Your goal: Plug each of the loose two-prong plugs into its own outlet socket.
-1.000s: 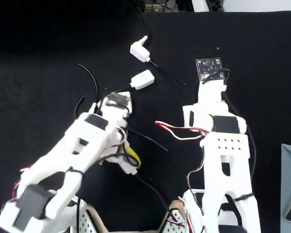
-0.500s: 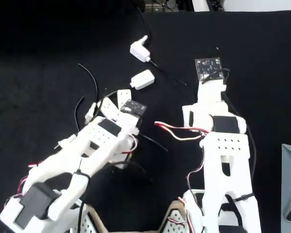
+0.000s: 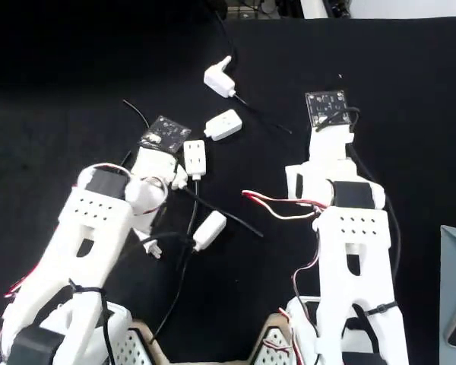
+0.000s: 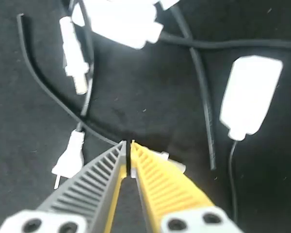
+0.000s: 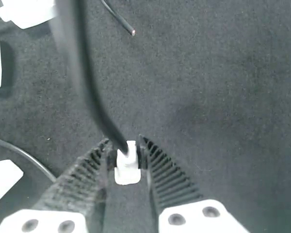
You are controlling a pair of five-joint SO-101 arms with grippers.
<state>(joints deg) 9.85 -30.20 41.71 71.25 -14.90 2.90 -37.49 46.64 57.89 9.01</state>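
Plug (image 5: 127,167) on a black cable (image 5: 81,73) is clamped between the fingers of the right gripper (image 5: 125,141), its long axis along them, cable end pointing away from the wrist; the right arm (image 3: 353,228) is stretched straight out over the table (image 3: 410,91). The left arm (image 3: 91,228) leans toward the middle, the left gripper (image 4: 128,144) pressed together near a loose plug (image 4: 68,158) lying flat.

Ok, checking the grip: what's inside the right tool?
A small white plug sits clamped inside the right tool, its black cord running out past the tips. Its prongs are covered, so their direction cannot be seen.
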